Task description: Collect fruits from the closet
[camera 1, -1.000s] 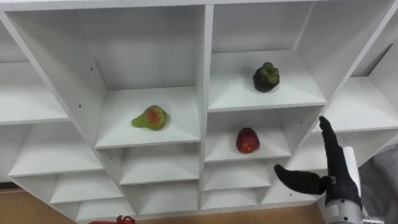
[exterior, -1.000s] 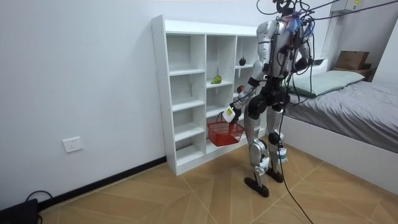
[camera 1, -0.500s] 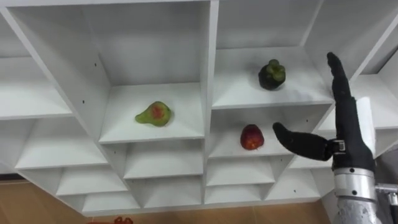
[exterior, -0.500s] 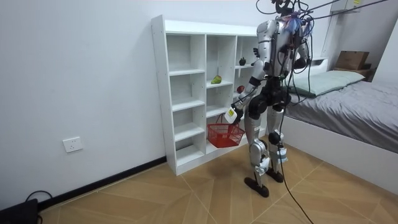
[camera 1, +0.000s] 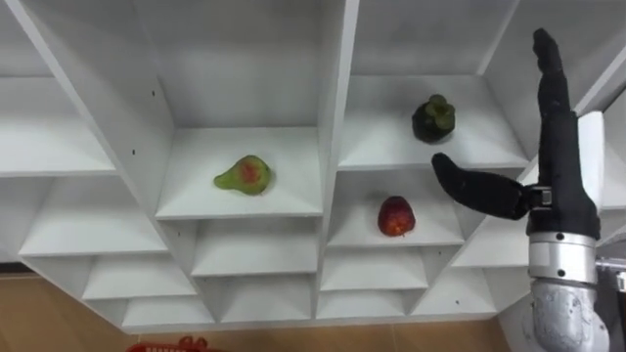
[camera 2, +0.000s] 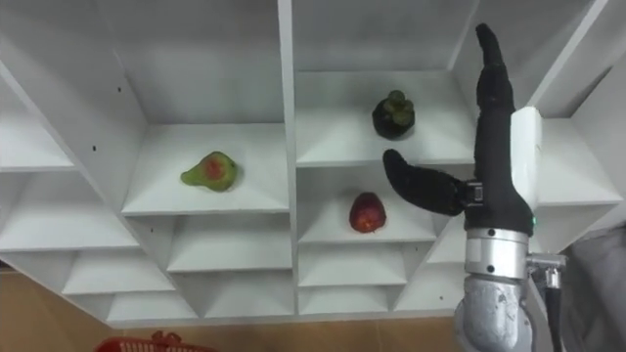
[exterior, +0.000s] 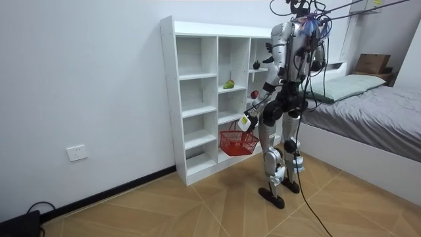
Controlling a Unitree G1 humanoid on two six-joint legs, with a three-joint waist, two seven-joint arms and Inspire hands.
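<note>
Left eye view: the right hand (camera 1: 548,186), spread wide and empty, stands near the mangosteen (camera 1: 432,118) in the closet (camera 1: 335,117), to its right, with the apple (camera 1: 395,216) below and the pear (camera 1: 244,176) one compartment left. Room view: a red basket (exterior: 237,141) hangs at the left hand (exterior: 245,122); I cannot tell its grip. This looks like the reach, and the next move calls for closing round the mangosteen.

Green-red pear (camera 1: 244,175) in middle cubby, dark mangosteen (camera 1: 432,118) upper right, red apple (camera 1: 395,216) below it

Closet (camera 1: 335,98) smooth matt white board; red fruit (camera 1: 395,216) glossy; right hand (camera 1: 558,186) matt black; basket (exterior: 238,140) red lattice.
</note>
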